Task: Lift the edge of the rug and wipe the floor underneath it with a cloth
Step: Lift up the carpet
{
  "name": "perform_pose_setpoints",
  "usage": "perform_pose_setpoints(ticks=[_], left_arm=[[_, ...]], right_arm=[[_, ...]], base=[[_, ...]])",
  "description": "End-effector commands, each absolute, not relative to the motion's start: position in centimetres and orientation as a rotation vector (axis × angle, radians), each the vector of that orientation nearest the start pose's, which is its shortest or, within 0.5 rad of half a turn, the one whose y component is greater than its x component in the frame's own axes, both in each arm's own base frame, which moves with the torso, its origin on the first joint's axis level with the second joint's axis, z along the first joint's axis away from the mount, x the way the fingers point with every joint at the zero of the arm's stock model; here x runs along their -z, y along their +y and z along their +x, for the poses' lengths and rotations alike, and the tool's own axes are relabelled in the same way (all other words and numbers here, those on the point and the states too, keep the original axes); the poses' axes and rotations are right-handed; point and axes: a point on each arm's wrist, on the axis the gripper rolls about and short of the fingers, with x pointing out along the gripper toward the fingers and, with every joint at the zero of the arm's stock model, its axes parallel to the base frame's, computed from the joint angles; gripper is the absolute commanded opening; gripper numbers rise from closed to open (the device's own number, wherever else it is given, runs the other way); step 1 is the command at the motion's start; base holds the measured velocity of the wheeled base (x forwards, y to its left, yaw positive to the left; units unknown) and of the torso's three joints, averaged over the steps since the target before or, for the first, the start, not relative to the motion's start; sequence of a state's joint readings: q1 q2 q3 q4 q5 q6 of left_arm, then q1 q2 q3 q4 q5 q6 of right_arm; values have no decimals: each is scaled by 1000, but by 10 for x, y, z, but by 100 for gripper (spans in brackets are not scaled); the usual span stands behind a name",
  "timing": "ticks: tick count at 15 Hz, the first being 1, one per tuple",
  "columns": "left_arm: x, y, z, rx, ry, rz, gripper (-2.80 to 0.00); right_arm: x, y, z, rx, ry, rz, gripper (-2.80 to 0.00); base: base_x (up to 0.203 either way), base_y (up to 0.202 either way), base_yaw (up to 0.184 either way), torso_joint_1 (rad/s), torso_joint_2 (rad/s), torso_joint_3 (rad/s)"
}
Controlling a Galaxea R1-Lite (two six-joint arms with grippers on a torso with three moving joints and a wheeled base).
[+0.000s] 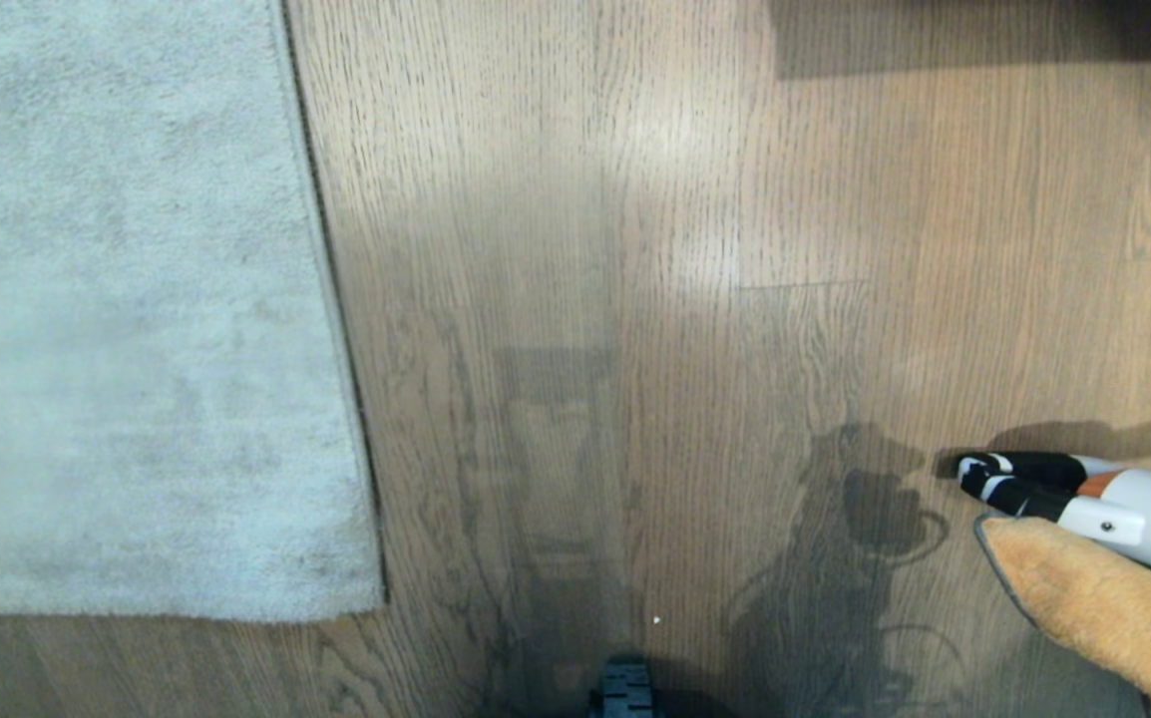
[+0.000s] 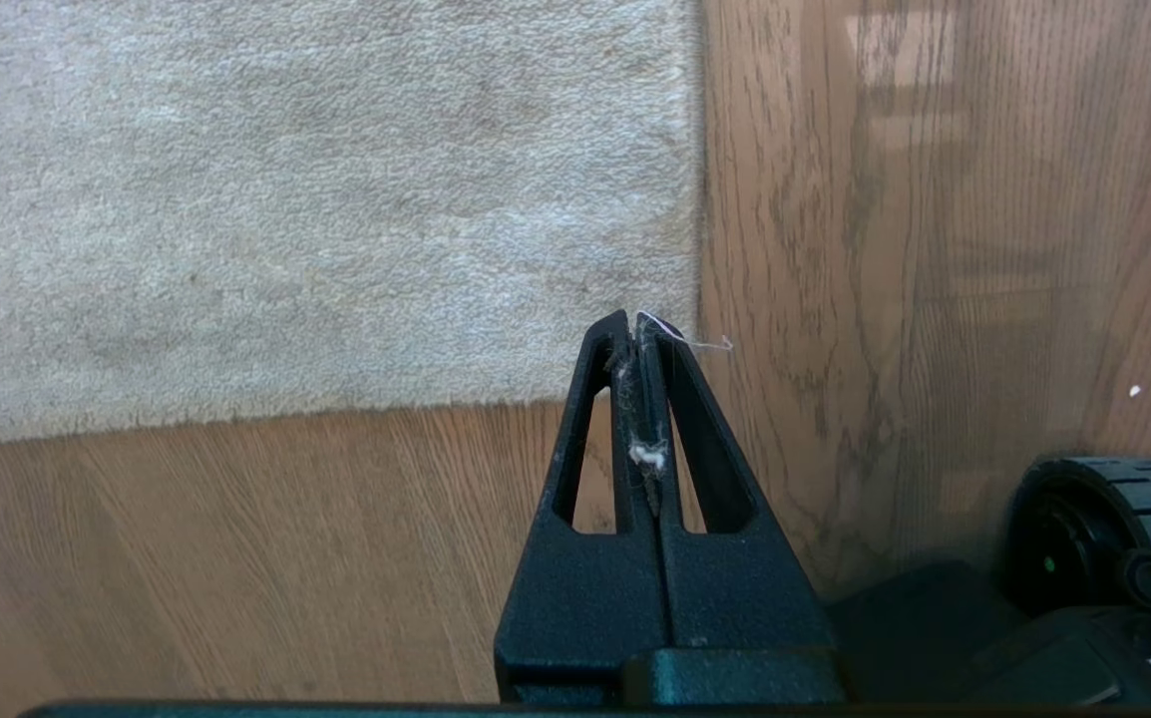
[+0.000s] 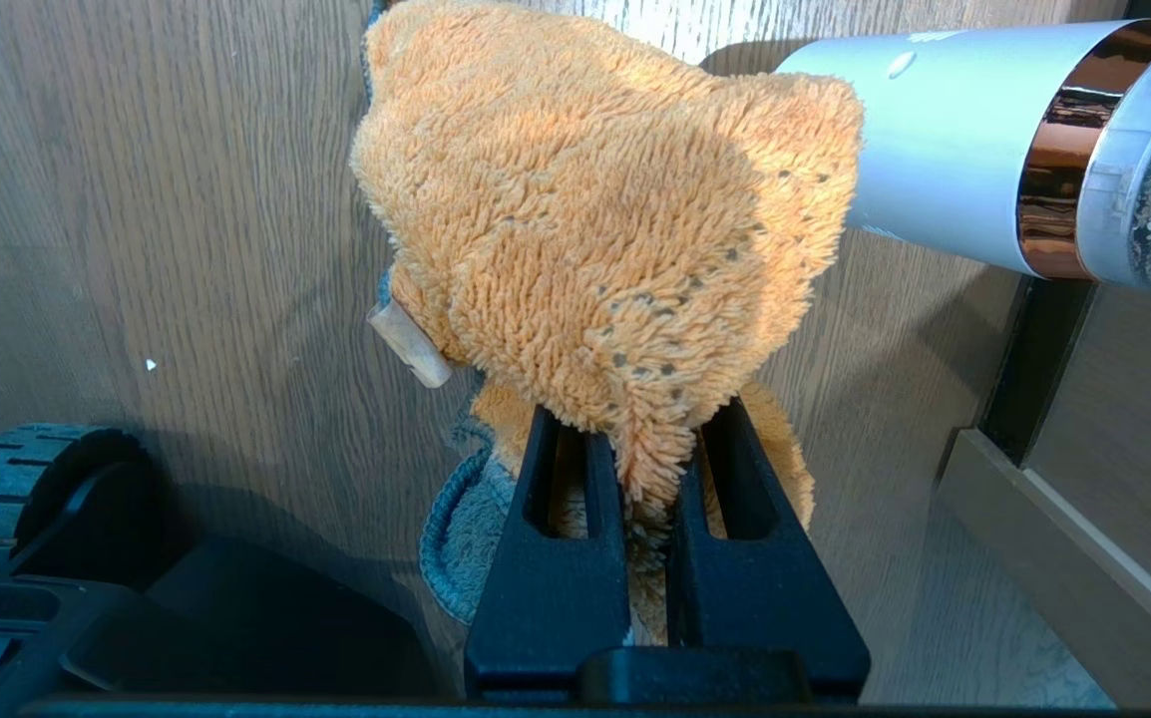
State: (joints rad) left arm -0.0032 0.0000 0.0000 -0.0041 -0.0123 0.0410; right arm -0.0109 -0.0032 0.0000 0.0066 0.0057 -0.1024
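Rug edge flat on the floor, cloth pinched in the right end effector.

The rug edge (image 1: 331,299) lies flat on the floor (image 1: 635,249), its corner at the robot's left. The cloth (image 3: 595,229) is clamped in the right end effector (image 3: 650,439), beside a vacuum (image 1: 1114,499). The left end effector (image 2: 633,329) hangs over the corner, pressed together, lint between its fingers.

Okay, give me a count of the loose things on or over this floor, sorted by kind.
Rug: 1
Cloth: 1
Handheld vacuum: 1
Total: 3
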Motion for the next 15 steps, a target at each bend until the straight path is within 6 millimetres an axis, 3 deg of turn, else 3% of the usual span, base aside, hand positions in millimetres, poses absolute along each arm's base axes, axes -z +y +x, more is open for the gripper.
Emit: perform_pose_setpoints(ticks=[1, 15], left_arm=[[-76, 0, -23, 12, -5, 40, -280], [-76, 0, -23, 19, -3, 40, -280]], right_arm=[[-75, 0, -23, 4, 8, -103, -280], [-75, 0, -23, 4, 7, -103, -280]], base=[[0, 0, 0, 0, 0, 0], [0, 0, 0, 0, 0, 0]])
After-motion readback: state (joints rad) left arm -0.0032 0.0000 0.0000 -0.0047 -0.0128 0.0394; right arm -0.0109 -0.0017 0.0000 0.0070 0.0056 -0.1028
